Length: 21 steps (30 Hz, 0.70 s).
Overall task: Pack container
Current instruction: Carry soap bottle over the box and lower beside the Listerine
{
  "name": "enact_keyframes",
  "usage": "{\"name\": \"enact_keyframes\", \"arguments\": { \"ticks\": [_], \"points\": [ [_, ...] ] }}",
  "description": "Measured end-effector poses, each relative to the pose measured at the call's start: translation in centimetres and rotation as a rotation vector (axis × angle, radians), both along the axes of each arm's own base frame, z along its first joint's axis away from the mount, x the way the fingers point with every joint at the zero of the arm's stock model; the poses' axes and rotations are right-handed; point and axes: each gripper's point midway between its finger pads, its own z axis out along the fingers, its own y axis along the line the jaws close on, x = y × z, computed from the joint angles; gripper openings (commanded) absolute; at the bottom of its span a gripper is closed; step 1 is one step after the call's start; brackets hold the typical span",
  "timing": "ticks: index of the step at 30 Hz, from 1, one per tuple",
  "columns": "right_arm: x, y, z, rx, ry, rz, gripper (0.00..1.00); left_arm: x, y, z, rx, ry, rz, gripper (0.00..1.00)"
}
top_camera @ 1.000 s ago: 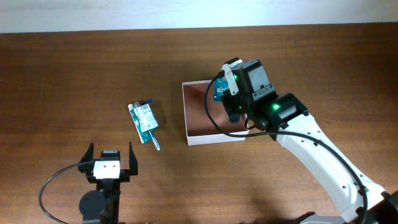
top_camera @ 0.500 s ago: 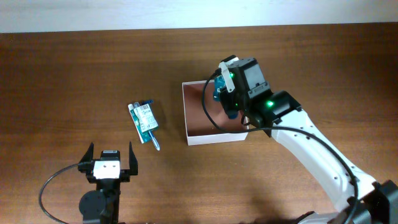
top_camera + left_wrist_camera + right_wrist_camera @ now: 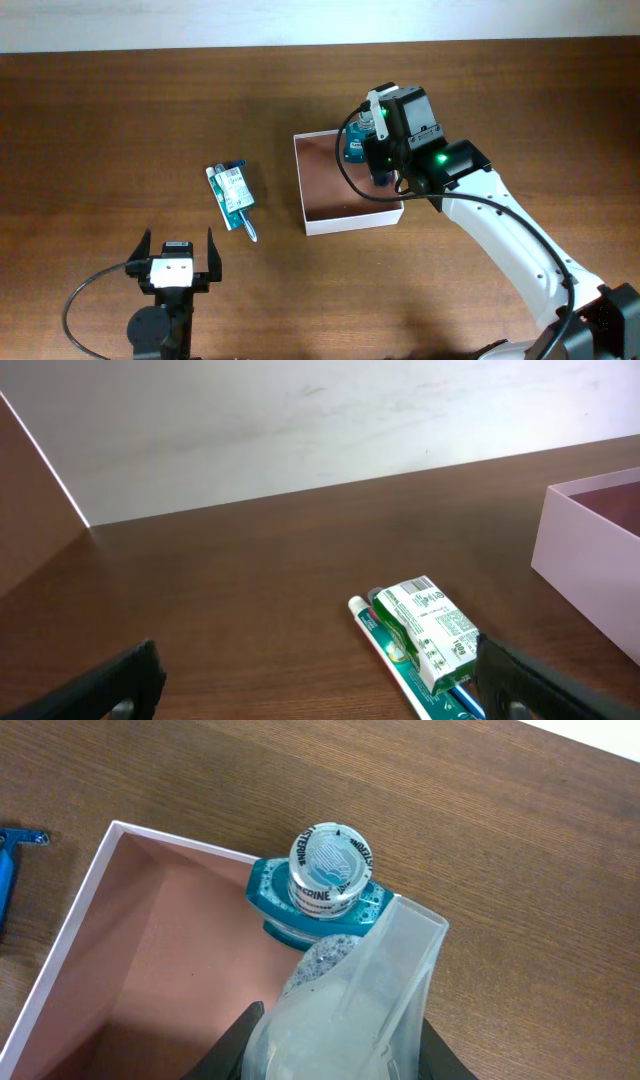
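Overhead, the container (image 3: 352, 220), a shallow square white box with a reddish-brown inside, sits right of the table's middle, squarely under the right arm. In the right wrist view its thin white wall (image 3: 62, 942) runs along the left. A blue bottle (image 3: 322, 910) with a clear ribbed cap stands upright at the far corner of the box. It appears to be inside the box, hard against the far wall. The right gripper (image 3: 373, 160) hangs directly over that corner. A pale translucent object between its dark fingers reaches up to the bottle's blue shoulder and seems to touch it. The jaws are closed on this object, not on the bottle. Well to the left of the box, a small green-and-white carton (image 3: 229, 188) lies flat on the brown wooden table (image 3: 120, 120), resting on a longer blue-green pack (image 3: 385, 655) that sticks out past it. Nearer the front edge, the left gripper (image 3: 177, 252) hangs well above the table with its two dark fingers spread wide and nothing between them, apart from the carton.
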Motion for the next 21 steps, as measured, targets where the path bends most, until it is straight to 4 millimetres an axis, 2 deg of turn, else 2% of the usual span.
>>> {"name": "enact_keyframes", "arguments": {
  "ticks": [5, 13, 21],
  "points": [
    [0.2, 0.1, -0.1, 0.001, -0.003, 0.0, 0.25, 0.0, 0.0, 0.0, 0.0, 0.0, 0.0, 0.99],
    [1.1, 0.5, -2.1, -0.009, 0.021, 0.0, 0.25, 0.0, 0.0, 0.0, 0.0, 0.0, 0.0, 0.99],
    [1.3, 0.6, -2.2, -0.007, 0.017, 0.0, 0.25, 0.0, 0.0, 0.0, 0.0, 0.0, 0.0, 0.99]
  ]
}}
